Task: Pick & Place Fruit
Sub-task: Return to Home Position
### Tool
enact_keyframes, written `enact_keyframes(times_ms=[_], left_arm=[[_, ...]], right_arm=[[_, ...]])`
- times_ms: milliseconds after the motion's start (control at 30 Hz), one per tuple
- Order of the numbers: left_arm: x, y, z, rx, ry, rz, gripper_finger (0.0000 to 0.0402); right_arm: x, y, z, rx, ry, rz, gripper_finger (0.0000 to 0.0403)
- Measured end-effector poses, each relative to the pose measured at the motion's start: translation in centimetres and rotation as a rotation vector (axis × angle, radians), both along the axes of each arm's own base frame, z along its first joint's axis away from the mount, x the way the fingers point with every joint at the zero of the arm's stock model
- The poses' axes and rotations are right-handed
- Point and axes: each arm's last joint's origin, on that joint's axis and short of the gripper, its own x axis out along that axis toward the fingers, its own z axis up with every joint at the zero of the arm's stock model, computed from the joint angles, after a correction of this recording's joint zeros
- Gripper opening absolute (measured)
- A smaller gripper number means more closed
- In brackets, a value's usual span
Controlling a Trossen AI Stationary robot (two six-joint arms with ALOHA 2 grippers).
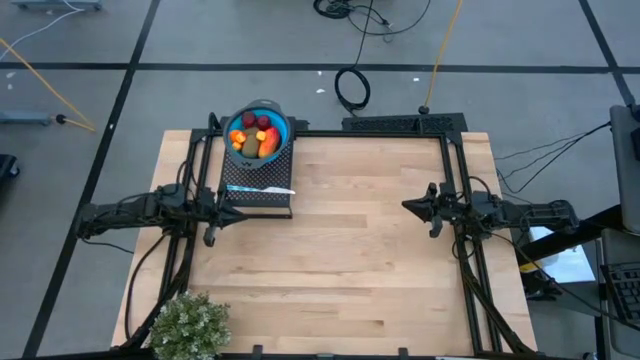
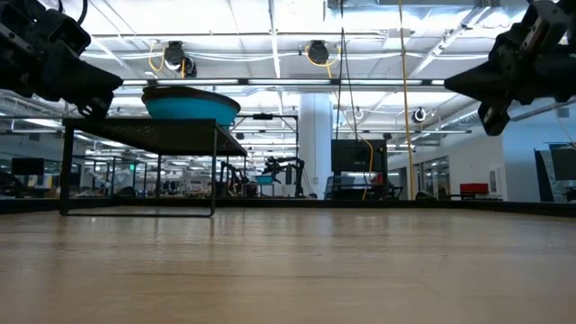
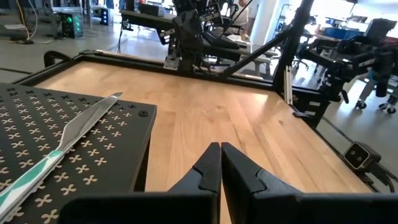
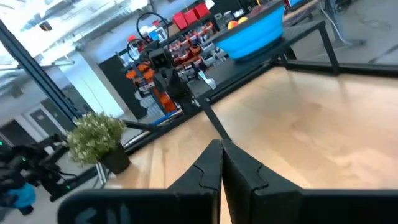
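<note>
The table [image 1: 340, 260] shows no loose pieces. On the shelf [image 1: 255, 204] just beside the left gripper [image 3: 220, 149], the blue bowl [image 1: 284, 128] holds the fruit [image 1: 256, 138], with the knife [image 1: 260, 189] nearer. That gripper and the right gripper [image 4: 221, 147], which is well apart from the shelf, hang with fingers pressed together, empty. The placing looks finished.

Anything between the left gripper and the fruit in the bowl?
Yes: the blue-handled knife lies across the shelf between the left gripper and the fruit in the blue bowl.
</note>
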Motion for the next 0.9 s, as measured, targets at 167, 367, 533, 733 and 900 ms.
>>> enact_keyframes(times_ms=[167,367,533,733,900], left_arm=[[0.0,0.01,-0.06,-0.002,0.006,0.002,0.0025],[-0.01,0.02,-0.06,-0.001,0.006,0.007,0.0025],[0.0,0.02,-0.06,-0.001,0.006,0.008,0.0011],[0.0,0.03,-0.05,-0.001,0.006,0.01,0.0004],[0.0,0.03,-0.06,-0.001,0.006,0.01,0.0021]], right_arm=[[0.09,0.01,-0.03,-0.031,0.008,0.0,0.0],[0.1,0.0,-0.05,-0.03,0.008,-0.001,0.0],[0.1,0.0,-0.06,-0.03,0.009,-0.002,0.0],[0.1,0.0,-0.07,-0.031,0.009,-0.002,0.0],[0.1,0.0,-0.08,-0.03,0.01,-0.002,0.0]])
